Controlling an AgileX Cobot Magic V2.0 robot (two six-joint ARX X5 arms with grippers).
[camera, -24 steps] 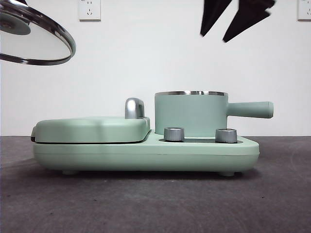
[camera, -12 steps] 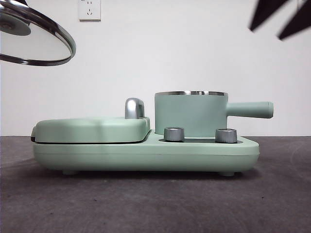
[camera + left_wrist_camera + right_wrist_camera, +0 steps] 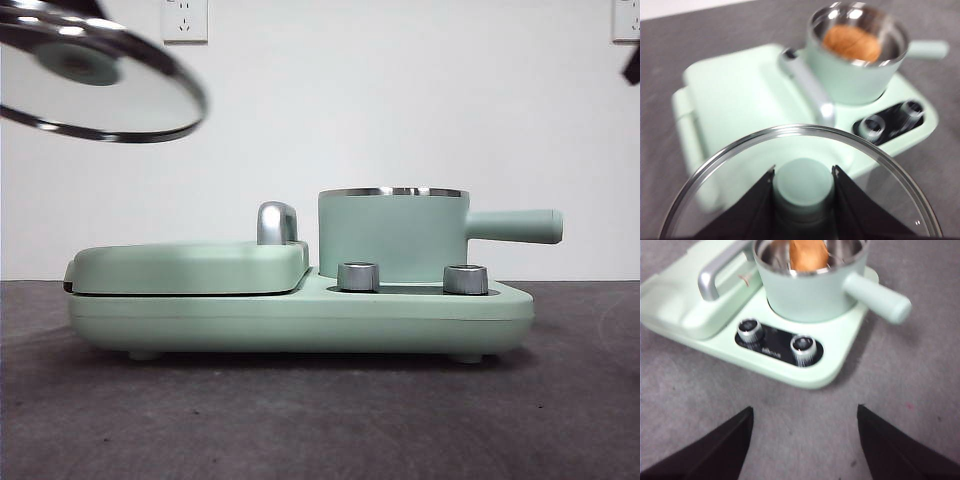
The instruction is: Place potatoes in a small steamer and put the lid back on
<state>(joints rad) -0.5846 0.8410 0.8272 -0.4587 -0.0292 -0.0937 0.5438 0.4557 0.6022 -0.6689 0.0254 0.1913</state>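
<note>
The left gripper (image 3: 803,187) is holding the lid (image 3: 100,80) aloft by its mint green knob (image 3: 803,181), jaws clamped on either side of it, the glass disc tilting high over the closed griddle cover (image 3: 190,266) and well to the side of the small steamer (image 3: 392,236). The potato (image 3: 851,43) is sitting inside the steamer, filling much of the steel-lined bowl, so the loading step looks done and the lid-replacing step is the one in hand. The right gripper (image 3: 805,440) is hanging empty with its jaws spread wide apart, above the table (image 3: 900,390) in front of the two control dials (image 3: 777,340), showing in the front view only as a dark tip at the upper corner. The next move calls for carrying the lid across until it is centred over the steel rim, levelling it, then lowering it to seat. Small print between the dials is too blurred to read; no brand name can be made out.
</note>
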